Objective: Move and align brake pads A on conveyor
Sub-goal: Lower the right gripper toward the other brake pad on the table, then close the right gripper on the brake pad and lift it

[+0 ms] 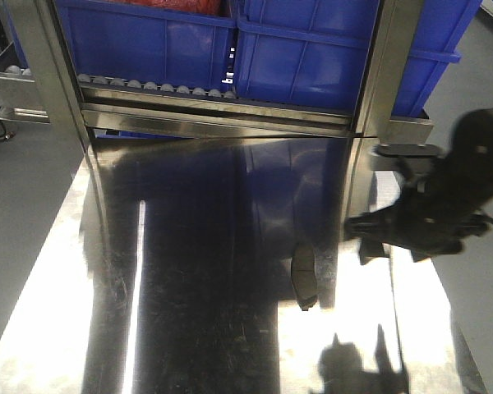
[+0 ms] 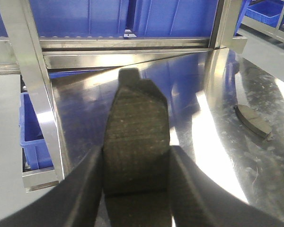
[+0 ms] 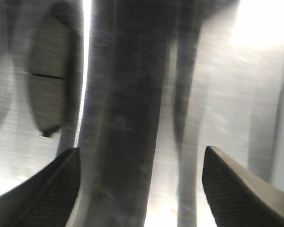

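My left gripper point(image 2: 136, 158) is shut on a dark-grey brake pad A point(image 2: 135, 118); both fingers press its long sides and it sticks out ahead over the steel tabletop point(image 2: 217, 156). A second brake pad A point(image 1: 302, 279) lies flat on the steel, at the right in the left wrist view point(image 2: 252, 120) and at the upper left in the right wrist view point(image 3: 47, 80), its groove showing. My right gripper point(image 1: 378, 234) hovers open to the right of that pad, nothing between its fingers point(image 3: 142, 156).
Blue plastic bins point(image 1: 312, 49) stand on a roller rack point(image 1: 156, 86) behind the shiny steel table. Steel uprights point(image 1: 49, 66) frame the rack. Another blue bin point(image 2: 33, 137) sits low beside the table's left edge.
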Robot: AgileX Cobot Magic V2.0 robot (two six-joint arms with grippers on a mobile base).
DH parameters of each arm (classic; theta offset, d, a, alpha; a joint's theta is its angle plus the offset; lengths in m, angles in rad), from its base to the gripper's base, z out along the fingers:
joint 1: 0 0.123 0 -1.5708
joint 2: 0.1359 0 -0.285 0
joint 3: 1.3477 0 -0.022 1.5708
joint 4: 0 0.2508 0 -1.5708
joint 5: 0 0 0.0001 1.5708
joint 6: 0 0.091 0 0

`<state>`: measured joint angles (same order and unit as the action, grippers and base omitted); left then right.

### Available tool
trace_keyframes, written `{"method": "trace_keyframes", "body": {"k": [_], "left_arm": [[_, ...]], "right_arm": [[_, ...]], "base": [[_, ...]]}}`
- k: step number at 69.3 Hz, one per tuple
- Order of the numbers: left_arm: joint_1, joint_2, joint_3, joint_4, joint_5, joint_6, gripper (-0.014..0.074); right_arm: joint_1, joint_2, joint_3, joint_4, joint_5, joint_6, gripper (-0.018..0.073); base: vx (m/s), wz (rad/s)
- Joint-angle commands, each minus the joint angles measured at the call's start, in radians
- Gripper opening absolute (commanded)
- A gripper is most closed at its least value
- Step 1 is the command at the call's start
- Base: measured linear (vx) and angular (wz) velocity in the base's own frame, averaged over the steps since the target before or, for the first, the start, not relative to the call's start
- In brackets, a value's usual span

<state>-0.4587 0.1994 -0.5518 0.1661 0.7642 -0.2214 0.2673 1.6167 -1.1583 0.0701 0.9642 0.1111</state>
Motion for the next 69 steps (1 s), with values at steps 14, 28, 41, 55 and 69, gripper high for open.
{"method": "trace_keyframes", "body": {"k": [14, 28, 41, 55, 69], "left_arm": [[-0.003, 0.014, -0.026, 0.007, -0.103, 0.001, -0.0006], [-0.003, 0.014, -0.026, 0.007, -0.103, 0.001, -0.0006], [-0.003, 0.014, -0.026, 0.007, -0.103, 0.001, -0.0006], [-0.003, 0.014, -0.026, 0.007, -0.103, 0.001, -0.0006], [-0.003, 0.014, -0.026, 0.007, -0.103, 0.001, -0.0006]], "right_arm": [[0.145, 0.142, -0.210, 0.009, 0.018, 0.119, 0.0507], [0.148, 0.249, -0.302, 0.030, 0.090, 0.139, 0.0507], [0.148, 0.315, -0.347, 0.056, 0.111, 0.139, 0.0507], [0.148, 0.368, -0.355, 0.068, 0.109, 0.147, 0.0507], [0.148, 0.406, -0.355, 0.066, 0.083, 0.146, 0.0502]], "base": [[0.00, 0.00], [0.00, 0.00], [0.00, 0.00], [0.00, 0.00], [0.00, 0.00]]}}
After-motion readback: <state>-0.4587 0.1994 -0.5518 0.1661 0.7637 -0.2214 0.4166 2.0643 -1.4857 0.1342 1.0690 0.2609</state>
